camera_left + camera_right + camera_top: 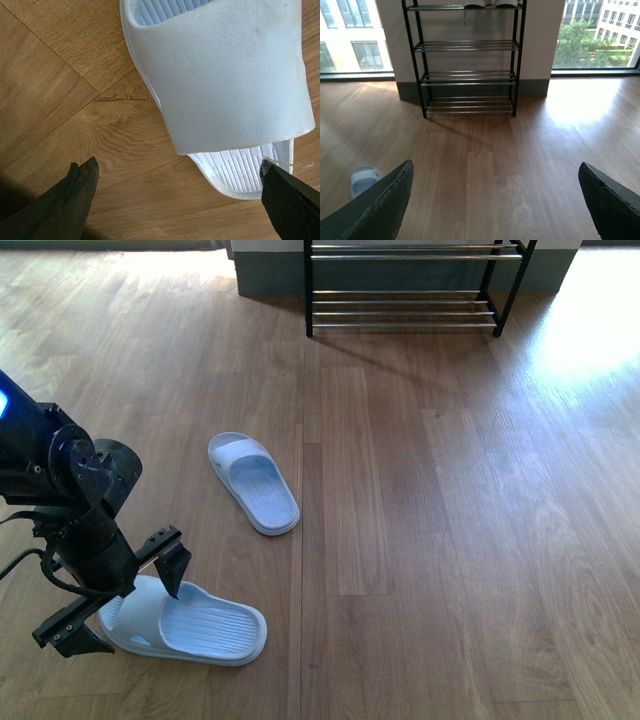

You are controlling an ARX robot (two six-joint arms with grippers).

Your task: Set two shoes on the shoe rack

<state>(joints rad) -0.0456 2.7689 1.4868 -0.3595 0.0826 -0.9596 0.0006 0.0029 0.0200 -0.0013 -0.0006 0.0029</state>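
Step in hand: pick-up of the first shoe, judged from the pose. No grasp is made yet.
Left fingers: spread wide and empty, set low over the near sandal, one on each side of its strap end.
Left wrist view: the fingers flank the strap. One tip is over bare floor, the other at the sole's edge. I cannot tell whether either tip touches.
Near sandal: light blue, flat on the floor close to the robot on its left, lying crosswise to the robot's view.
Far sandal: same kind, flat on the floor, further out and apart from the first.
Right fingers: open and holding nothing, pointed toward the shoe rack. This arm is not in the front view.
Shoe rack: against the far wall, well apart from both sandals. Its lower tiers are bare bars.
Top tier: something pale-soled sits there, cropped by the frame edge, so I cannot identify it.
Progress: early, with both sandals on the floor.
Next move calls for: lowering a little, centring the strap or sole between the fingers, closing firmly and lifting level.
Risk: smooth rubber may slip or pivot if it is caught only at the rim.
After that: a long carry to the rack, setting the sole across two bars.
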